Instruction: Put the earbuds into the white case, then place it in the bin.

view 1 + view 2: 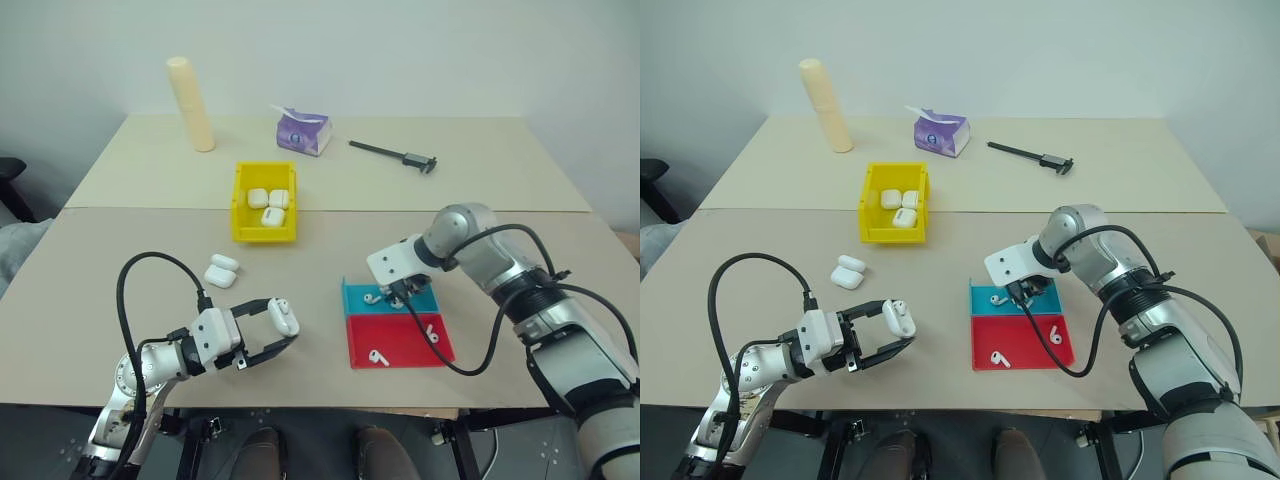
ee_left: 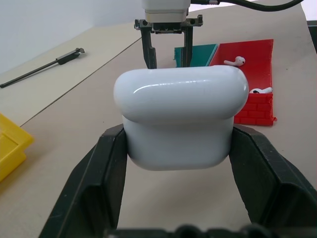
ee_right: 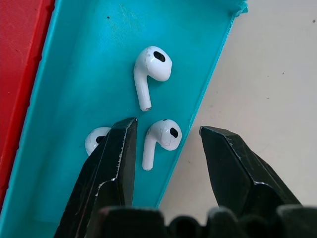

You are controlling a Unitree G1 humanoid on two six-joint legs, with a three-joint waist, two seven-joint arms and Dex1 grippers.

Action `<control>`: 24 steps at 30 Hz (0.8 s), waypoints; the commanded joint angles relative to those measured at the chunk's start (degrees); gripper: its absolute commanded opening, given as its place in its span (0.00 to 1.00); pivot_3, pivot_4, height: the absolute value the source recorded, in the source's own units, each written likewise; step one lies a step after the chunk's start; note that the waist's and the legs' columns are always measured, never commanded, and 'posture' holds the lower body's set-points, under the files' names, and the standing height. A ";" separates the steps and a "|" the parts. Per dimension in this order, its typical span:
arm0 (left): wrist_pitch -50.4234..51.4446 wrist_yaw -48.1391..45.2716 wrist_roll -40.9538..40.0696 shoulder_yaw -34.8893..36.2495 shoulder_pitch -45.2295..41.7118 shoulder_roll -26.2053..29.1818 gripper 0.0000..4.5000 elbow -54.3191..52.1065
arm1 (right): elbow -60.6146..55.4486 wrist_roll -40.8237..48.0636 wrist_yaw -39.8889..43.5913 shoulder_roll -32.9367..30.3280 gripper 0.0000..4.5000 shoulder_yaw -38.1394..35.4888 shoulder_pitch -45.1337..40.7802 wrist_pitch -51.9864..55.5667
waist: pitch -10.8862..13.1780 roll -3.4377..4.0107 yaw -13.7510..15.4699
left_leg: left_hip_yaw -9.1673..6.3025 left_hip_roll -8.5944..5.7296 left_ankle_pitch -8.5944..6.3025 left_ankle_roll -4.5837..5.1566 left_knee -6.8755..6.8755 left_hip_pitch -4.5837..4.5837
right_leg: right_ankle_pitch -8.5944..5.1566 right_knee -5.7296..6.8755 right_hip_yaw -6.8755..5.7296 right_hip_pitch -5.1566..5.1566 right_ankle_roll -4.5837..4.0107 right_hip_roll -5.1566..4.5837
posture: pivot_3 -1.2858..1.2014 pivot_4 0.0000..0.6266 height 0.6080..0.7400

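Now the risk: the right claw [image 3: 166,148], fingers apart, straddles the teal tray's [image 1: 428,299] wall around one earbud [image 3: 162,139], so closing could pinch that wall and flick the bud out. Largest down, placed from that tray: the yellow bin [image 1: 264,229] up and left holds three cases; the red tray [image 1: 440,350] touching it holds two buds; teal holds three. Left claw [image 1: 268,330] clamps the white case [image 1: 283,316], well left.
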 commanded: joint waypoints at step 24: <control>-0.81 1.37 1.00 -0.31 -0.05 0.53 0.62 -2.13 | 0.90 -2.25 -0.29 -0.82 0.46 -0.30 1.34 -4.97 | -0.04 0.01 0.01 | 0.01 0.00 0.00 0.00 0.00 0.20 | 0.00 0.01 0.01 0.18 0.00 0.00 | 0.52 0.24 1.00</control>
